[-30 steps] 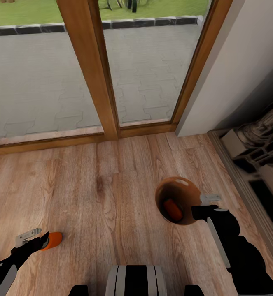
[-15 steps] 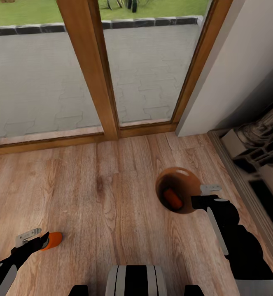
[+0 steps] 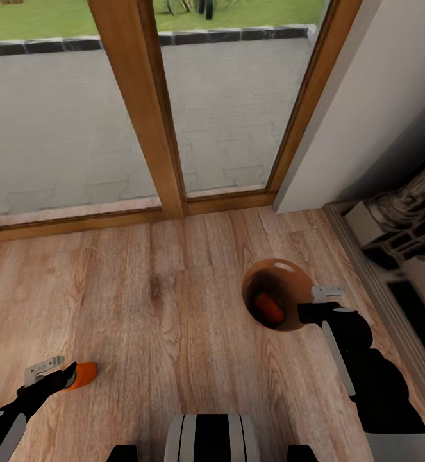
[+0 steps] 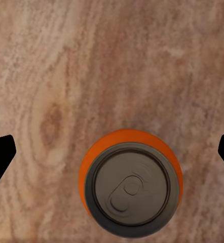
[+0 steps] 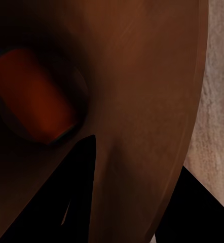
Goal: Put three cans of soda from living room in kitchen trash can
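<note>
Plank floor — upright orange can

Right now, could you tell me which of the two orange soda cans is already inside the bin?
The orange can lying on its side inside the brown-lined bin, by the right gripper. The other orange can stands upright on the wood floor at the left gripper.

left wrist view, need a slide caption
Open left hand above an upright orange soda can standing on the wood plank floor.
</note>
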Robot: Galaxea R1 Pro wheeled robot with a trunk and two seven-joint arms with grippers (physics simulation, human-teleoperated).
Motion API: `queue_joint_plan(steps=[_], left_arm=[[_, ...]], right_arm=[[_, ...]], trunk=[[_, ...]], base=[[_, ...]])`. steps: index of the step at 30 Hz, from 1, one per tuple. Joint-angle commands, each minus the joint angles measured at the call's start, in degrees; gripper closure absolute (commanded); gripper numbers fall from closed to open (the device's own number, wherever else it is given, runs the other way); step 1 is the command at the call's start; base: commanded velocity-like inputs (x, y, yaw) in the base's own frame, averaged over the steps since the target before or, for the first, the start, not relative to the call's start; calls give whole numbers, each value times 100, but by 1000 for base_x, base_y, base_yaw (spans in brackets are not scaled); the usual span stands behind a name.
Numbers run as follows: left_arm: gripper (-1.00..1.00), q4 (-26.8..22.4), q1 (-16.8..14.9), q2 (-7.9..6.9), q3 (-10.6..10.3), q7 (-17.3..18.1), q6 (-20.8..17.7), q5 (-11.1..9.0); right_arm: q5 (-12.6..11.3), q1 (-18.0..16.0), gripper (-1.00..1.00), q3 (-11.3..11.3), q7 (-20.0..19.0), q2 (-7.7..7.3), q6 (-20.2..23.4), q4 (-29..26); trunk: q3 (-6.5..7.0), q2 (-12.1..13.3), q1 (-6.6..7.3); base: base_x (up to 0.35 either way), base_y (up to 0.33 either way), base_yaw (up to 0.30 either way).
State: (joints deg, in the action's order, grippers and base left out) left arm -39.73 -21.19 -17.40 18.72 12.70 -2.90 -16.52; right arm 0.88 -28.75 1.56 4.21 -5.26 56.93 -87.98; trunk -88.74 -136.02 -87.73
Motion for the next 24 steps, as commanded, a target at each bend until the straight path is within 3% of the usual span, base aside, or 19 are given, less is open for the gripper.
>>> queue_joint_plan(steps=[1, 13, 24], left_arm=[[-100, 0, 0, 0, 0, 0, 0, 0], [-100, 0, 1, 0, 0, -2, 0, 0], [-100, 4, 1, 0, -1, 0, 0, 0]], right_arm=[[-36, -2, 100, 2, 1, 3, -4, -2], [-36, -20, 100, 2, 1, 7, -6, -4], [-36, -256, 100, 3, 1, 7, 1, -4]], trunk=[[0, 0, 1], [0, 0, 1], [0, 0, 1]], base=[[0, 0, 0], [0, 0, 0], [0, 0, 0]])
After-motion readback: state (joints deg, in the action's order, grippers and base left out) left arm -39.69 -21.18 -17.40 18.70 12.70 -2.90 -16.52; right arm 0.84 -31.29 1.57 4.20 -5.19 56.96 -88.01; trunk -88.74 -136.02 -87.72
